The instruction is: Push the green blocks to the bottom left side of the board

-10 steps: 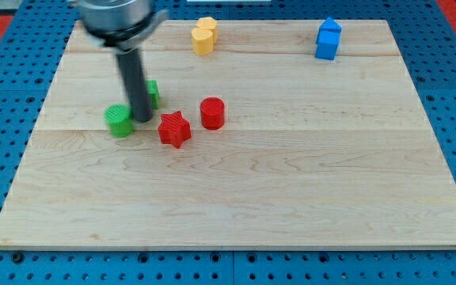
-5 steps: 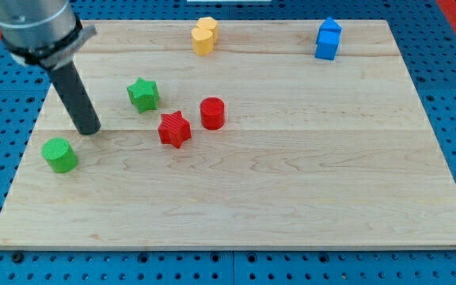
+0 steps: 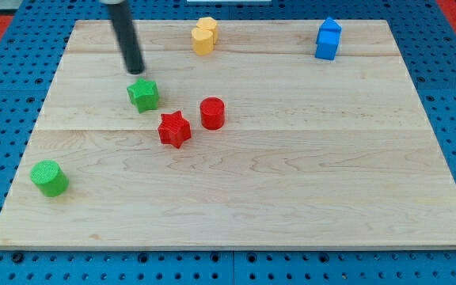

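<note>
At the board's (image 3: 291,198) upper left, my tip (image 3: 136,71) stands bare, holding nothing, just above the green star (image 3: 143,95); the green cylinder (image 3: 49,177) sits near the bottom-left corner, well apart

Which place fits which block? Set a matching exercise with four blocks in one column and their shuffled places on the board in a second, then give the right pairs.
Blocks:
1. green cylinder
2. green star
3. blue block
4. yellow block

Places:
A. top edge, near the middle
B. bottom left
C. just below my tip
D. top right

Pairs: 1-B, 2-C, 3-D, 4-A
</note>
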You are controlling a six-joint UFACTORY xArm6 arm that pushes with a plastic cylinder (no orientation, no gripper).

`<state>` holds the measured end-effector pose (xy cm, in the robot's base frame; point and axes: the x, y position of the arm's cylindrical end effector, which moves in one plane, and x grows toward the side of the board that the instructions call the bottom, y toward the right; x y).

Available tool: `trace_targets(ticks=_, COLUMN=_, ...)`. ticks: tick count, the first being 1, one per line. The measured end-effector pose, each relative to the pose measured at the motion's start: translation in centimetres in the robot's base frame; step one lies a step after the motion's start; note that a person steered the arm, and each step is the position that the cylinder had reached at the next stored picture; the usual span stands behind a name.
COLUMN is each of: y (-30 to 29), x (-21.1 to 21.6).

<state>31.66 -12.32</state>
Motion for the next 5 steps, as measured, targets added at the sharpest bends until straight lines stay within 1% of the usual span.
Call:
trace_targets(ticks=1, y=1.0, x=2.7)
trace_targets(ticks=2, y=-4.7, x=7.4)
trace_targets(ticks=3, y=-7.3, x=10.8)
trace_targets(ticks=4, y=-5.2, x=6.7)
trace_targets(ticks=5, y=-2.8, x=8.9)
